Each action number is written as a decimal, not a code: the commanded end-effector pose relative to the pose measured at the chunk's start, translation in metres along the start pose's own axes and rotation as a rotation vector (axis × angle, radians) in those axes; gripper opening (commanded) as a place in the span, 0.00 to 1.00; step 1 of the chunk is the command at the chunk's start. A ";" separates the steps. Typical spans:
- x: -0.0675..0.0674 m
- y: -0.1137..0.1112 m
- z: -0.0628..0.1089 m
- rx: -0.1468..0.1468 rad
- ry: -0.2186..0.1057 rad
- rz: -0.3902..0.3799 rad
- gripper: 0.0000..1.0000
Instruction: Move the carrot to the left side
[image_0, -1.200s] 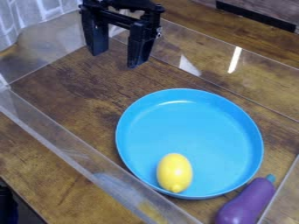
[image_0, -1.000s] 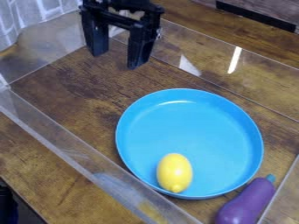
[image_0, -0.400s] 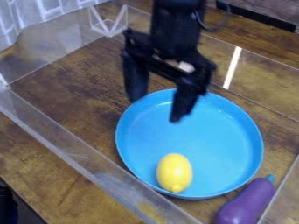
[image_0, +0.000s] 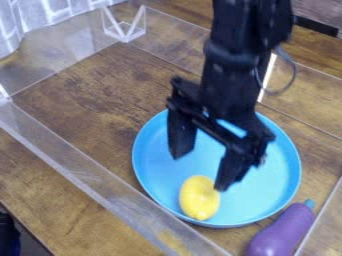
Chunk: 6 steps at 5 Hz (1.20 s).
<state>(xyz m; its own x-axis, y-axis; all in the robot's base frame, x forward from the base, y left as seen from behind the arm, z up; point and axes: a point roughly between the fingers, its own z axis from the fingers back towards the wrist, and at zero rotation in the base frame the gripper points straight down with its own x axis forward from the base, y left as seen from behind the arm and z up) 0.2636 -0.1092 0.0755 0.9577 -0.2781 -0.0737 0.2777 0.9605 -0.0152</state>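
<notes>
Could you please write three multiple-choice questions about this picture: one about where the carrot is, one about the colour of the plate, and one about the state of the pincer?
1. Where does the carrot lie?
A. On the plate, near its front rim
B. On the bare wood beside the plate
C. On top of the purple eggplant

2. What colour is the plate?
A. Red
B. Blue
C. White

3. In what state is the pincer?
A. Shut on the carrot
B. Shut on the eggplant
C. Open, holding nothing

Answers:
1 A: the yellow carrot rests inside the plate at its near edge.
2 B: the round plate is bright blue.
3 C: the two fingers stand wide apart above the plate, with nothing between them; the eggplant lies untouched outside the plate.
</notes>
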 end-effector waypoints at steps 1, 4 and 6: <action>0.011 0.016 -0.001 -0.017 -0.043 -0.046 1.00; 0.014 0.065 -0.033 -0.063 -0.072 -0.146 1.00; 0.017 0.064 -0.042 -0.053 -0.059 -0.237 0.00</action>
<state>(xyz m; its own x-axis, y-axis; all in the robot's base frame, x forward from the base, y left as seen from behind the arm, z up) 0.2906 -0.0519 0.0245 0.8765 -0.4809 -0.0228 0.4775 0.8745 -0.0854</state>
